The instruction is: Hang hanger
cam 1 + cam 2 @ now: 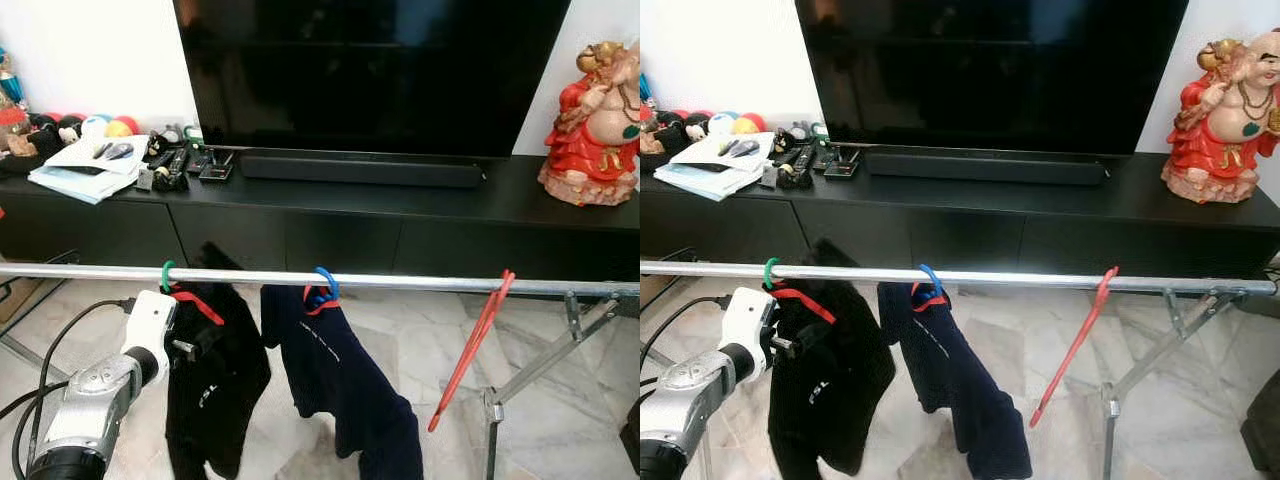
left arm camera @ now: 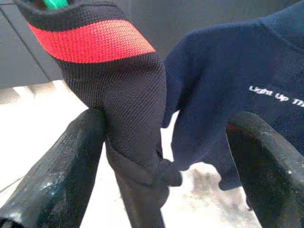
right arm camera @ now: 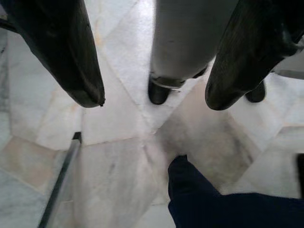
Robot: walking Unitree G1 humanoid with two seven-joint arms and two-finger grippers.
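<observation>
Silver metal runs across the head views as a horizontal drying-rack rail [image 1: 400,281], standing on a marble floor [image 1: 400,340] in front of a black TV cabinet [image 1: 420,215]. Three hangers hook over it. At the robot's left a green hanger [image 1: 166,274] carries a black garment with a red band [image 1: 215,370]. Near the middle a blue hanger [image 1: 325,285] carries a navy shirt [image 1: 340,390] with a line of small white lettering. Further to the right, well apart from both, a bare red hanger [image 1: 470,350] hangs tilted, its thin frame slanting down and leftward from its hook.

The left end effector [image 2: 166,156] sits just below the rail at the black garment, at the end of the silver and white left arm [image 1: 110,380]. The head views barely show its fingers against the black cloth. The left wrist view shows what they cannot: the two black fingers [image 2: 61,171] spread open, with a fold of the black knit passing between them and touching one finger, the red band and a sliver of green hanger above, the navy shirt beside it.

The right wrist view shows the right end effector [image 3: 154,102] hanging low over the floor, fingers apart and holding nothing, a grey rack leg ending in a black foot [image 3: 159,92] beyond it and a navy hem [image 3: 213,204] nearby.

On the cabinet stand a large dark television [image 1: 370,70], a soundbar [image 1: 360,168], a red figurine [image 1: 590,125], papers [image 1: 85,165] and remotes [image 1: 175,165].
</observation>
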